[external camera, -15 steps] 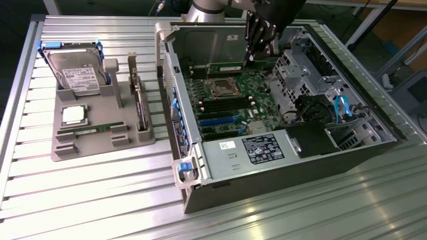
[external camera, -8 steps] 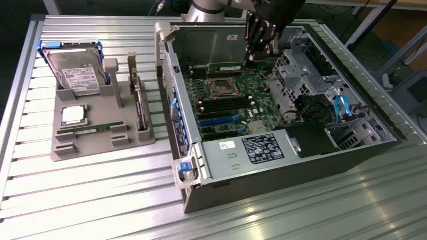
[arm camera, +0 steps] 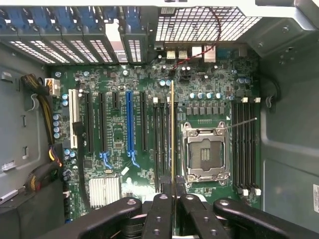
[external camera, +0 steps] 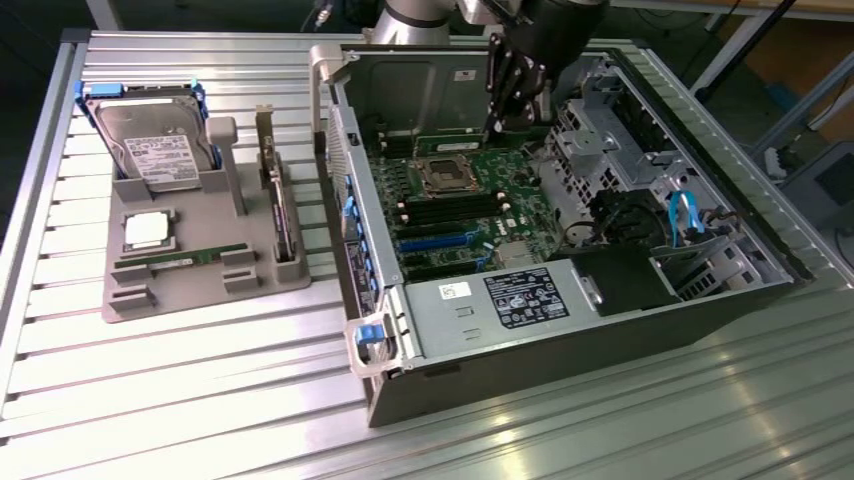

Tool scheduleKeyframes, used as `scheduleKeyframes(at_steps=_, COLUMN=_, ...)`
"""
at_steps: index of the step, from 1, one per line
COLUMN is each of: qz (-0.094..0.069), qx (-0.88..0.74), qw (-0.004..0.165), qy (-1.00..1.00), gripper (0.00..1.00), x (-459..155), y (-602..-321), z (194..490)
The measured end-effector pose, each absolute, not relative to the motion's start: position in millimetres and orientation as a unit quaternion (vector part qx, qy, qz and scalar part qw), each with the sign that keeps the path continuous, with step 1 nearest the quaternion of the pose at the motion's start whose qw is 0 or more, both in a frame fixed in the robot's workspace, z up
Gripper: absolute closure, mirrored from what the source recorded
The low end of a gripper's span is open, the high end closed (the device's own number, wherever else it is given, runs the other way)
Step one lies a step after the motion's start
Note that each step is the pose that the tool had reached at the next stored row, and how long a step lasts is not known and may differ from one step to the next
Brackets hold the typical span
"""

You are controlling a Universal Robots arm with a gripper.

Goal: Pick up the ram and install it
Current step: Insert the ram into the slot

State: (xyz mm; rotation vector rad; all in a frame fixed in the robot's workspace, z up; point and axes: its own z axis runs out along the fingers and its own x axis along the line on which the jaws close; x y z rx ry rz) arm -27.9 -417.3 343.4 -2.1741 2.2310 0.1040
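Slatted metal table [external camera: 174, 400] carries an open computer case [external camera: 601, 350] with the motherboard [arm camera: 119, 129] exposed. Grey parts tray [external camera: 200, 290] sits beside the case on the exterior view's left. It holds a hard drive [external camera: 154, 140], an expansion card [external camera: 278, 215] on edge, a square processor chip [external camera: 147, 230] and a spare stick [external camera: 180, 260] lying flat.

Inside the case: drive cage and cables on the exterior view's right, empty CPU socket [arm camera: 205, 152], blue slot [arm camera: 130, 122], dark memory slots [arm camera: 159, 144] between them.

Gripper [arm camera: 172, 191] hangs over the board inside the case. Its fingers [arm camera: 162, 209] are clamped on the ram [arm camera: 172, 129], seen edge-on and lined up along the memory slots just beside the socket. The ram does not touch a slot yet. In the exterior view the ram shows just below the gripper [external camera: 518, 105].
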Motion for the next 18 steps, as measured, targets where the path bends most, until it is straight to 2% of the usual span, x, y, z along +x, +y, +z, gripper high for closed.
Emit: scheduleKeyframes(at_steps=18, qz=0.033, qx=-0.697, qw=0.012, qy=0.716, gripper=0.88, x=-27.9, y=-417.2, z=301.1)
